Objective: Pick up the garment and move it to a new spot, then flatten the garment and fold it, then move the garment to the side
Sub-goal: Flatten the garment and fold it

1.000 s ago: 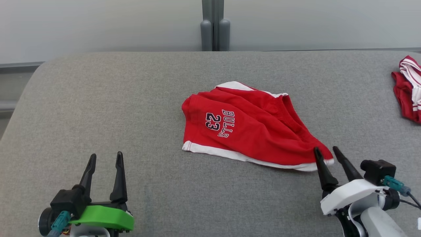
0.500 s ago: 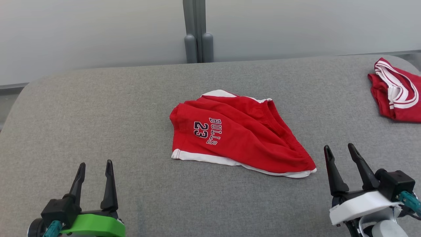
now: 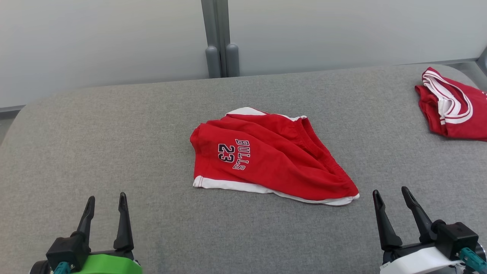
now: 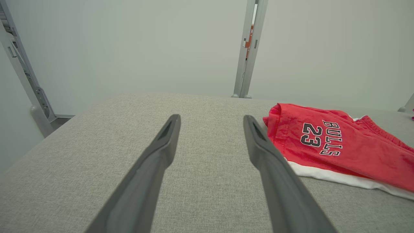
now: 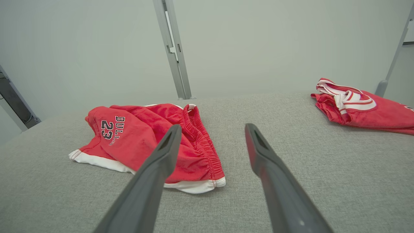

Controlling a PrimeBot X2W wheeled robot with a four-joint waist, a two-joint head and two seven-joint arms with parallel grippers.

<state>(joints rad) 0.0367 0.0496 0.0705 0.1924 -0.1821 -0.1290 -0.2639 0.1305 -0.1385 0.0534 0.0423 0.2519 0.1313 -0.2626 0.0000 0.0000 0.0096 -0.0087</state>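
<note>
The garment is a pair of red shorts with white hem trim and "BULLS 23" printed on it, lying folded on the grey padded table near its middle. In the left wrist view the garment lies to the right of the fingers. In the right wrist view the garment sits left of centre, partly behind one finger. My left gripper stands open at the lower left, well clear of the cloth. My right gripper is open at the lower right, just right of the garment's near corner, touching nothing.
A second red garment with white stripes lies bunched at the table's far right edge; in the right wrist view this second red garment is at the upper right. A grey post stands behind the table against a pale wall.
My right gripper has let go of the garment's near right corner and drawn back toward me, its fingers spreading. The head camera has shifted, moving the whole scene left and down.
</note>
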